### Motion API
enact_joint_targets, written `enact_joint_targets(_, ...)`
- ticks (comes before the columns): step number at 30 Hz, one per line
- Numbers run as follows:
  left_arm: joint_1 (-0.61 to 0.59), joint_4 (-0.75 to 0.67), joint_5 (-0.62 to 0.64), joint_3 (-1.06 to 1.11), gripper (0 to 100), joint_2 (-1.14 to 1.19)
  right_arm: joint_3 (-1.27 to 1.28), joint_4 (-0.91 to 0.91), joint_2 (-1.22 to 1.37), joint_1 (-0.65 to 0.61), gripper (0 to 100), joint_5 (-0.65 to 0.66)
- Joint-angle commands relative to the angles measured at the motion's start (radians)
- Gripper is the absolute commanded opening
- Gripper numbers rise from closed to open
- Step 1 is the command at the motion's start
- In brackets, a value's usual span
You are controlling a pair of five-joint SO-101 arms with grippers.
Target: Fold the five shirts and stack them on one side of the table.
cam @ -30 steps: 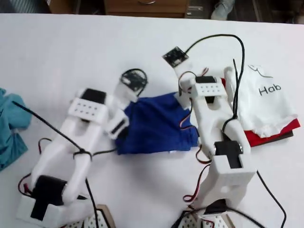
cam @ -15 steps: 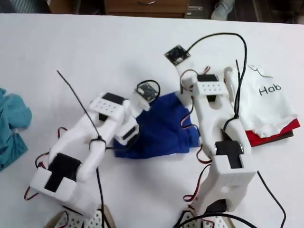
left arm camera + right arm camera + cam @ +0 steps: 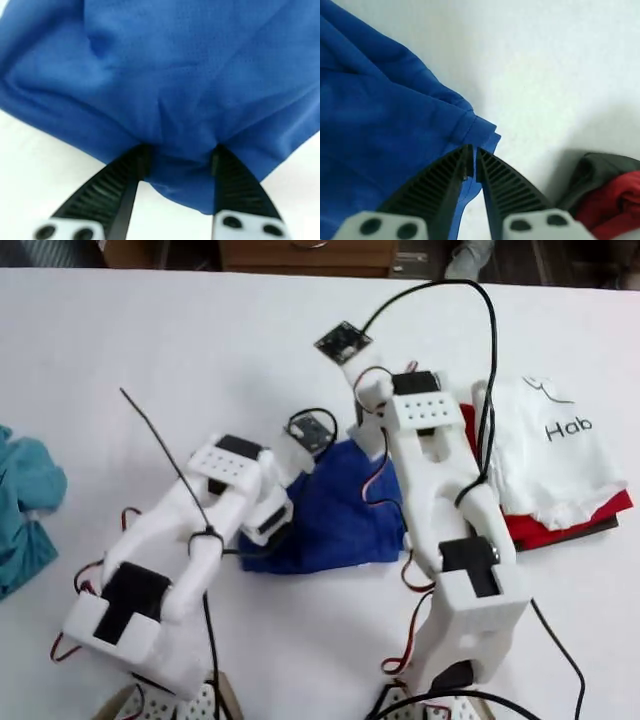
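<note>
Blue shirt in matt cloth, right pincer in ribbed plastic

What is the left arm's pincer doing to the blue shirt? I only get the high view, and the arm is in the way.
Observer: The left pincer has a thick bunch of the blue shirt clamped in it, at the shirt's edge.
Operator: And the right one?
Observer: The right pincer is closed almost flat on a thin corner of the same shirt, right at the hem.
Operator: Is it grabbing the red shirt too?
Observer: No. It holds only blue cloth. The red shirt lies off to one side, with bare table between it and the blue corner.
</note>
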Motion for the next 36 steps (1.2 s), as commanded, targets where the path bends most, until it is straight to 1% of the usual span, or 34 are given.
enact_joint_targets(1, -0.002, 0.002, 0.003, -0.012, 22, 0.003, -0.046, -0.044, 0.038, -0.01, 2.3, -0.006)
enact_joint_targets(7, -0.006, 0.005, 0.003, -0.012, 22, 0.003, -0.066, -0.096, 0.216, -0.001, 2.3, -0.006)
enact_joint_targets(12, -0.083, 0.025, -0.003, -0.012, 22, 0.003, -0.149, -0.101, 0.303, 0.081, 2.3, 0.002)
enact_joint_targets(17, -0.147, 0.051, -0.037, -0.013, 22, 0.003, -0.232, -0.068, 0.358, 0.122, 2.3, 0.003)
enact_joint_targets(20, -0.146, 0.051, -0.037, -0.022, 22, 0.003, -0.262, -0.027, 0.367, 0.113, 2.3, 0.003)
enact_joint_targets(25, -0.1, 0.049, -0.034, -0.024, 22, 0.003, -0.29, 0.004, 0.334, 0.074, 2.3, -0.002)
enact_joint_targets(29, -0.092, 0.057, -0.034, -0.041, 22, 0.002, -0.29, 0.042, 0.246, 0.05, 2.7, 0.002)
enact_joint_targets(34, -0.094, 0.218, -0.038, -0.232, 23, -0.031, -0.287, 0.142, 0.073, 0.051, 3.2, -0.005)
enact_joint_targets(36, -0.095, 0.262, -0.038, -0.312, 23, -0.078, -0.282, 0.203, 0.028, 0.051, 7.3, -0.006)
